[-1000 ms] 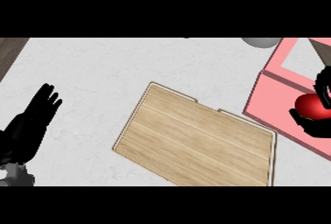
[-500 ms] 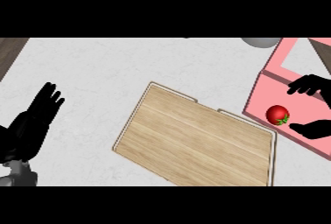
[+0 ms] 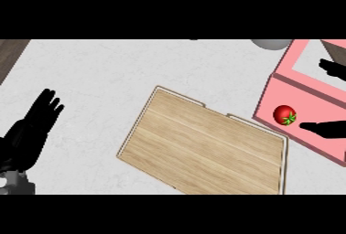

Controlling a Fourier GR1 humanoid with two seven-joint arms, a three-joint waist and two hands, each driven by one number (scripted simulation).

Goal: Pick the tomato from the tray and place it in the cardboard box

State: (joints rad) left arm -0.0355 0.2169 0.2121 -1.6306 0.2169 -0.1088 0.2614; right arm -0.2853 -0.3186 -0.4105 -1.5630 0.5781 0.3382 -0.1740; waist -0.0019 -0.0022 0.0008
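The tomato (image 3: 284, 114) is now being left released inside the pink box (image 3: 297, 87), just left of the opened right robot hand's (image 3: 323, 128) fingers.

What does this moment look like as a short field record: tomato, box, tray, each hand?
tomato: red, green stem, lying inside the pink box, near its left wall
box: pink, open top, at the counter's right edge
tray: flat wooden tray, middle of the counter, nothing on it
right hand: over the box, fingers spread, apart from the tomato
left hand: open, resting at lower left
other: grey round thing at the top edge
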